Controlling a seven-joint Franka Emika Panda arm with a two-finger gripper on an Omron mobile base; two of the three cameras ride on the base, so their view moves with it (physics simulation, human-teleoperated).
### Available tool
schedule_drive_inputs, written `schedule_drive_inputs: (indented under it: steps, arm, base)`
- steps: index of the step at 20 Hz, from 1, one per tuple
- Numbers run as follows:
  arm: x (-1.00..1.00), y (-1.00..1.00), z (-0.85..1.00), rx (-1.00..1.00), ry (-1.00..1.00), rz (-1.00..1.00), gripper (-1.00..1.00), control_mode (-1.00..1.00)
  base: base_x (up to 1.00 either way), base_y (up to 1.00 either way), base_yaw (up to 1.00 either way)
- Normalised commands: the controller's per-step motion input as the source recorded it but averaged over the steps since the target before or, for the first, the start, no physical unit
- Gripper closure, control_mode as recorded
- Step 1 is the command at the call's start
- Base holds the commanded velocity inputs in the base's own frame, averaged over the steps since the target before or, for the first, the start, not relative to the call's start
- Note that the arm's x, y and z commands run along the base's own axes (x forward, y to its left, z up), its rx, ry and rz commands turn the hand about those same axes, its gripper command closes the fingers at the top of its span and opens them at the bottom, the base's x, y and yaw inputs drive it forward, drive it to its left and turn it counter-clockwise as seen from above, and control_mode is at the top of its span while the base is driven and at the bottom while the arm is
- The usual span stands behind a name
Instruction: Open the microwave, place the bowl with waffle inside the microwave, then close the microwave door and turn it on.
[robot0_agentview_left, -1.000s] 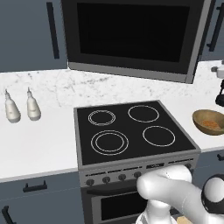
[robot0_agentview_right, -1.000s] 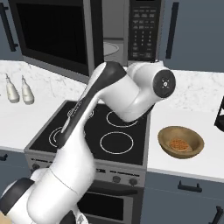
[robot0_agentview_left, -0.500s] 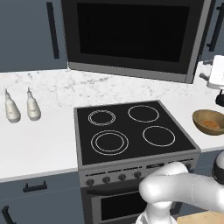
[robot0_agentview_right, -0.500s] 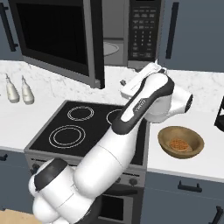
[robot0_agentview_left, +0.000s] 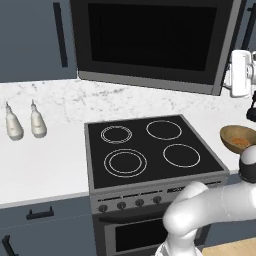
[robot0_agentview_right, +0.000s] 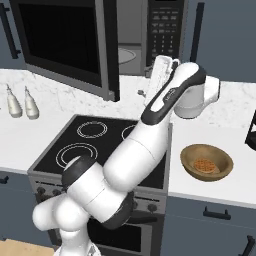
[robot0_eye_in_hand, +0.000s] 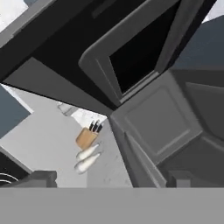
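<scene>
Bowl (robot0_agentview_left: 240, 138) cut by right edge, left base view; arm hides microwave (robot0_agentview_right: 150, 30) lower front.

A rendered home kitchen. A black glass four-ring cooktop (robot0_agentview_left: 152, 150) sits over a grey steel oven with a row of knobs (robot0_agentview_left: 129, 202). White marbled stone counters (robot0_agentview_left: 40, 160) run on both sides, with dark blue cabinet fronts (robot0_agentview_left: 35, 37) above and below. A grey steel built-in microwave with black glass door (robot0_agentview_right: 65, 42) hangs over the stove. Two pale bottles (robot0_agentview_left: 22, 122) stand on the counter, and a wooden knife block (robot0_eye_in_hand: 86, 137) holds dark-handled knives.

Both base views overlook the stove (robot0_agentview_left: 150, 150); hand view faces the microwave door (robot0_eye_in_hand: 135, 52) closely.
</scene>
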Motion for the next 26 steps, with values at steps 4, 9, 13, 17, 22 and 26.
schedule_drive_inputs:
  steps: [4,9,13,17,22,26]
  arm:
    - [-0.06,0.65,0.0,-0.29,-0.36,0.01,-1.0,-1.0]
    - [-0.01,0.73,-0.02,-0.19,-0.26,0.0,-1.0,-1.0]
    - [-0.06,0.78,-0.04,-0.1,-0.18,0.0,-1.0,-1.0]
    - [-0.74,0.57,0.0,-0.02,-0.18,0.01,-1.0,-1.0]
    - [-1.0,0.61,0.08,0.01,-0.17,0.09,-1.0,-1.0]
    - [-1.0,0.83,0.0,0.0,-0.15,0.23,-1.0,-1.0]
  base:
    - [0.0,0.0,0.0]
    - [0.0,0.0,0.0]
    - [0.0,0.0,0.0]
    - [0.0,0.0,0.0]
    - [0.0,0.0,0.0]
    - [0.0,0.0,0.0]
